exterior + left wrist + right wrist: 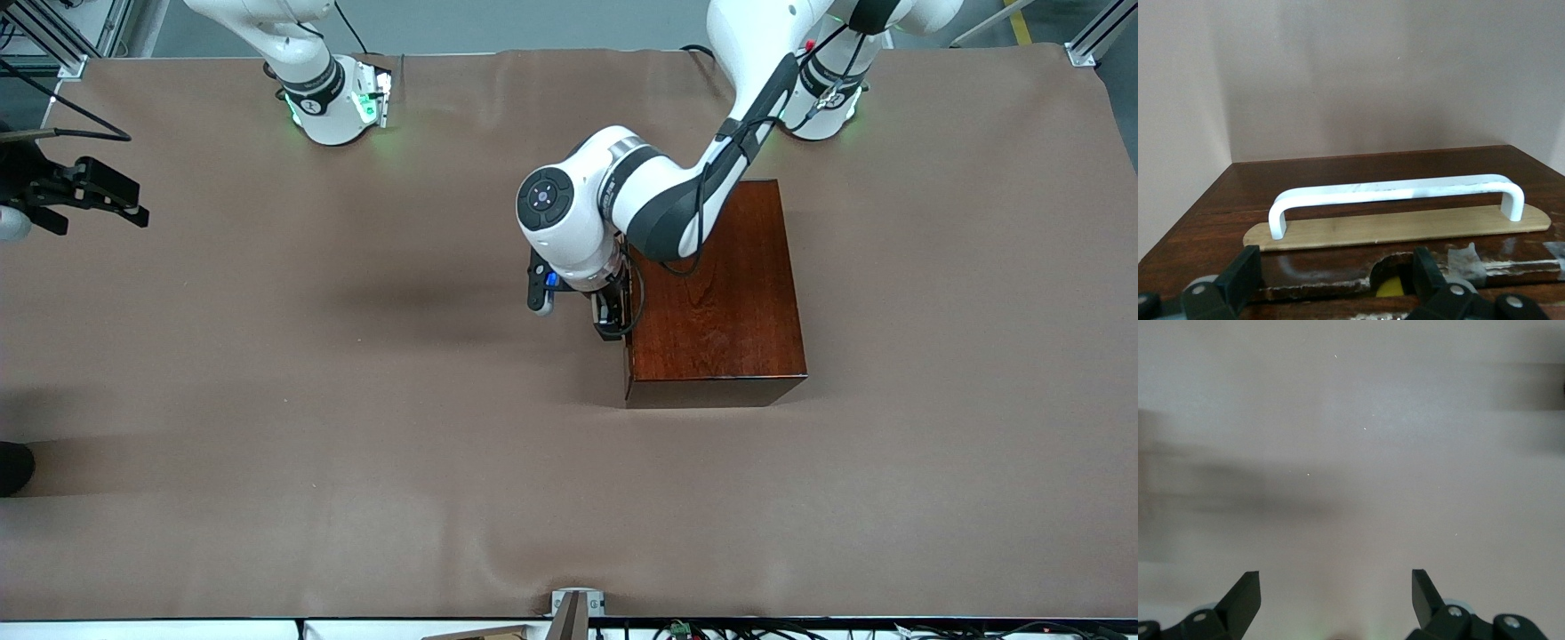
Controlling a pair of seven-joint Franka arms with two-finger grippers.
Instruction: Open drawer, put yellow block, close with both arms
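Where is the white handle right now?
The white handle sits on the drawer front of the wooden box, facing the right arm's end, with the open left gripper before it.

Two robot arms: the left arm [685,191] and the right arm [311,80]. One mahogany box [720,302], one white handle [1398,197] on its front, one yellow block [1390,288] glimpsed below that handle.

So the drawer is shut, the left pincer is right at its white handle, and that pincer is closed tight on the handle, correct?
Not quite. The drawer is shut and the left pincer is at the white handle, but it is open, not closed on it. The left wrist view shows its fingers spread wide with the handle untouched ahead of them.
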